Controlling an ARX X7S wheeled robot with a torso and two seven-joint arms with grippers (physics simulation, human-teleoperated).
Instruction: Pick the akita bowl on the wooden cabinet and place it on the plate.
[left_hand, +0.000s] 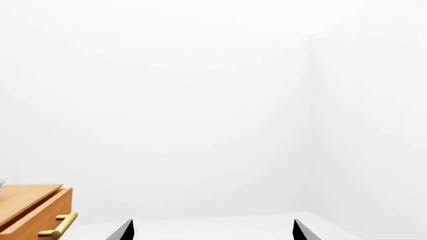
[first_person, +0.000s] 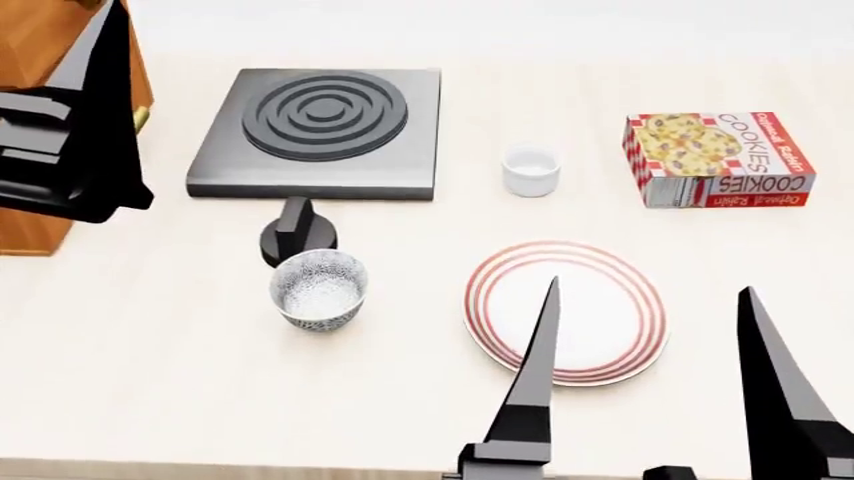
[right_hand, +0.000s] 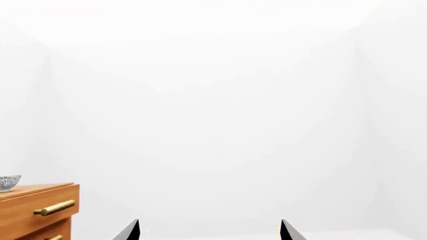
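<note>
A: Where is the akita bowl?

B: In the right wrist view the akita bowl (right_hand: 9, 182) shows at the picture's edge, sitting on top of the wooden cabinet (right_hand: 37, 207), only partly in frame. In the head view the cabinet (first_person: 38, 60) stands at the far left corner of the desk (first_person: 160, 390), and the left arm covers much of it, so that bowl cannot be seen there.

A: And the speckled bowl on the desk?

B: That is a second bowl (first_person: 319, 290), upright on the desk, just in front of a small black knob-like piece (first_person: 296, 232) near the hot plate (first_person: 320, 130). It sits to the left of the plate (first_person: 566, 312), apart from it, with bare desk between them.

A: The plate itself?

B: Flat on the desk with nothing in it; its rim is free all round. A white cup (first_person: 530, 170) stands behind it and a cookie box (first_person: 719, 158) lies at the far right, both well apart from it.

A: The grippers?

B: The right gripper (first_person: 650, 370) hangs over the near part of the plate, fingers spread wide and holding nothing. The left gripper (left_hand: 212, 231) also shows its two fingertips wide apart and bare, facing a white wall with the cabinet's corner (left_hand: 33, 210) at the side.
</note>
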